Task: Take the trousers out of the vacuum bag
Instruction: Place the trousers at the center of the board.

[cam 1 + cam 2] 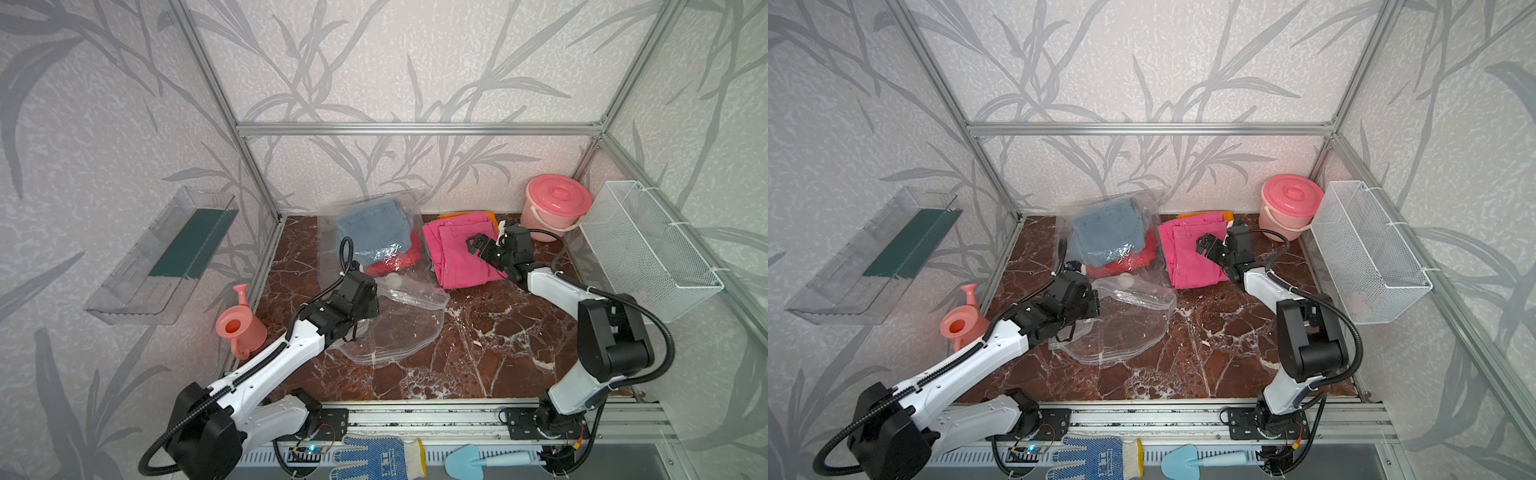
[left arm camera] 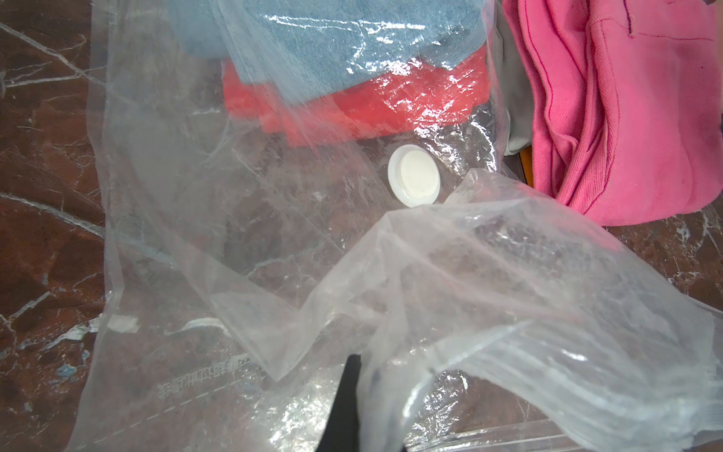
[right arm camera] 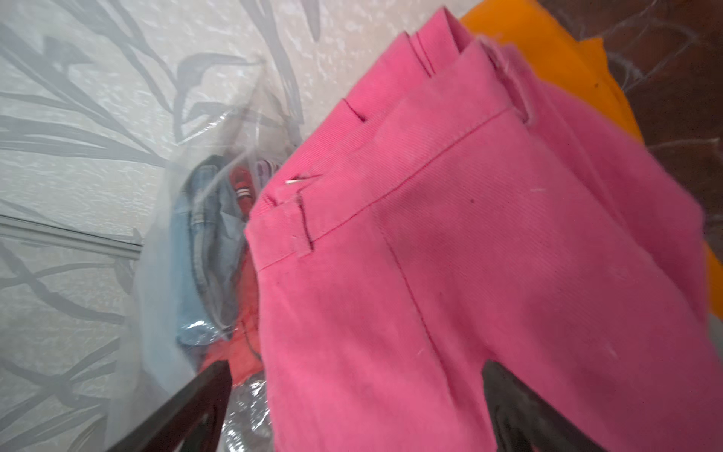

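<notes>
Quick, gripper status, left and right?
Left gripper: shut, pinching the plastic edge of the vacuum bag.
Right gripper: open, jaws spread over the hot pink trousers, gripping nothing.

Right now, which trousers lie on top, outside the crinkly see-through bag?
The hot pink folded trousers. Orange trousers peek out beneath them, and the blue denim pair and red pair are inside the clear plastic vacuum bag.

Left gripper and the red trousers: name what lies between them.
In the left wrist view, between the left gripper and the red trousers lies only crinkled vacuum bag plastic carrying the white valve disc.
</notes>
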`<state>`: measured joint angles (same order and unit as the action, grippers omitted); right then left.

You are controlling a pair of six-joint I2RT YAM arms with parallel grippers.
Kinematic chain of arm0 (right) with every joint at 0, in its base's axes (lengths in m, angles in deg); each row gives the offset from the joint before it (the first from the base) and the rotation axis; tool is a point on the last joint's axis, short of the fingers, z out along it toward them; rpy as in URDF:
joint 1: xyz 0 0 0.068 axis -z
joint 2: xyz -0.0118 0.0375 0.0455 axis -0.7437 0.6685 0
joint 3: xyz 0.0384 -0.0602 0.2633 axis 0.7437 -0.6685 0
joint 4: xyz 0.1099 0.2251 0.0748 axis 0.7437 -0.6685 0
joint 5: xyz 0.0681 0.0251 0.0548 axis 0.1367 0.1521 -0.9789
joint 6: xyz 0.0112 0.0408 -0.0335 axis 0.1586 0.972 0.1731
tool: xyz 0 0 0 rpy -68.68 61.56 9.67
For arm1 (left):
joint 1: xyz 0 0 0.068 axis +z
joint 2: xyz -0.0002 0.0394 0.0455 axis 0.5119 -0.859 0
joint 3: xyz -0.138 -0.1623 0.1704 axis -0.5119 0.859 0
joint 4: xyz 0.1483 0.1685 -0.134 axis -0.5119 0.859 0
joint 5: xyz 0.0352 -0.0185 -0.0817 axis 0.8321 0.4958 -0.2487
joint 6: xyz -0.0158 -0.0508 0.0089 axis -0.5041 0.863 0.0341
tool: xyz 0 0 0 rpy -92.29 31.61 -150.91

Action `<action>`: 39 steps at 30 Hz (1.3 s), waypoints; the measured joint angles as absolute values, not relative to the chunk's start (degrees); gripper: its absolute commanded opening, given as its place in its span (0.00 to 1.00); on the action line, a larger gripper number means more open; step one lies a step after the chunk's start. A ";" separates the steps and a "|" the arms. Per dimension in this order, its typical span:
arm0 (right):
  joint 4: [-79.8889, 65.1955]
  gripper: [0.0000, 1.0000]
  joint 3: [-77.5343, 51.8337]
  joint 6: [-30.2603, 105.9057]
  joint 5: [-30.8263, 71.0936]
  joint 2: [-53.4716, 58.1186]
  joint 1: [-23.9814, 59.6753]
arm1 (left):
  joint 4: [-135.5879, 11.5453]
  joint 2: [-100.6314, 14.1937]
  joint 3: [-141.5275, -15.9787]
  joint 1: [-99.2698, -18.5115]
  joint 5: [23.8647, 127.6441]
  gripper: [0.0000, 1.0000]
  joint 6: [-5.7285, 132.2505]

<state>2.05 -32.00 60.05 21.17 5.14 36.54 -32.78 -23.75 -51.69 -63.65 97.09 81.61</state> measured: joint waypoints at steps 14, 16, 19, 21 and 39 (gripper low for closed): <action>0.59 0.99 -53.53 64.01 24.80 -16.26 25.77 | -32.80 -22.68 -51.69 -63.57 96.82 0.00 80.70; -0.55 0.99 -53.53 64.45 27.01 -20.17 21.59 | -32.76 -21.94 -51.69 -63.54 96.65 0.00 80.37; -2.06 0.99 -53.53 65.67 29.80 -26.16 16.08 | -32.50 -20.69 -51.93 -63.54 96.17 0.00 79.82; -3.13 1.00 -53.53 66.35 32.30 -30.07 12.70 | -32.17 -19.82 -52.78 -63.54 95.56 0.00 79.12; 1.46 0.97 -53.00 69.30 57.32 -26.88 -27.26 | -28.78 -18.05 -58.23 -63.54 92.10 0.00 75.10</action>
<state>1.46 -53.00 69.30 57.32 -26.88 -27.26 -28.78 -18.05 -58.23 -63.54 92.10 75.10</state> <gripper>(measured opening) 0.976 0.046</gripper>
